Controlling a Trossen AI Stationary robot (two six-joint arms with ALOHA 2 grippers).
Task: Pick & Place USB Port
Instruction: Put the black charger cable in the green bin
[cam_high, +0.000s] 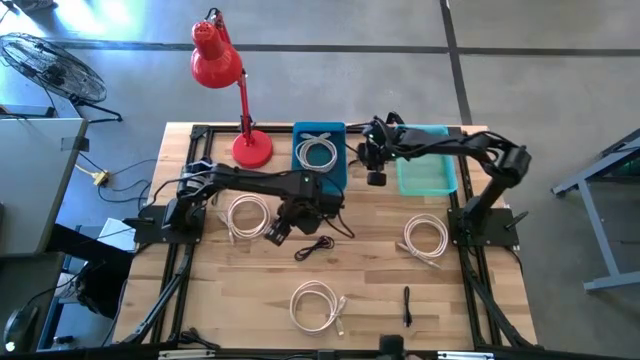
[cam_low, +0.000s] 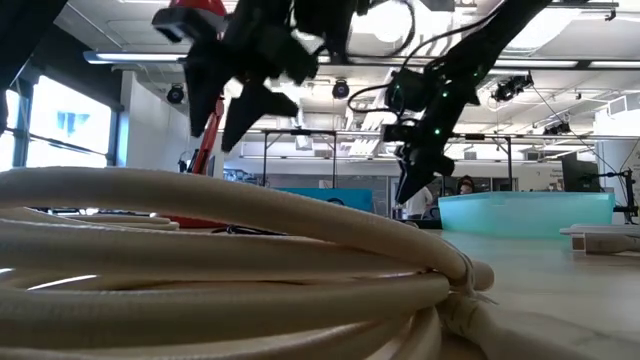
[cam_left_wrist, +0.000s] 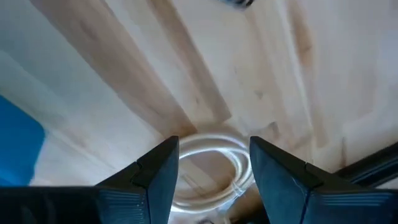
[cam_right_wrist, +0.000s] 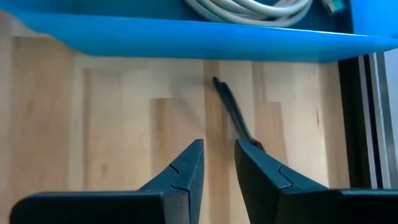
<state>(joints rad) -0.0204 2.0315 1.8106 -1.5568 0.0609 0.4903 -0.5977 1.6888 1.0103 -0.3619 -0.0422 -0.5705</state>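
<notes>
Just ahead of right fingers (cam_right_wrist: 186, 163): black cable (cam_right_wrist: 233, 116)

On my feed: light wooden slatted table (cam_high: 370, 275), black-framed. Lying on it I count: red desk lamp (cam_high: 235, 95) at the rear; dark blue rectangular plastic bin (cam_high: 336, 170) holding one white coil; teal rectangular plastic tray (cam_high: 428, 176) beside it; three loose coiled white cables (cam_high: 247, 216), (cam_high: 425, 239), (cam_high: 317, 305); small tangled black cable (cam_high: 314, 248) mid-table; short black cable (cam_high: 407, 305) near the front
</notes>
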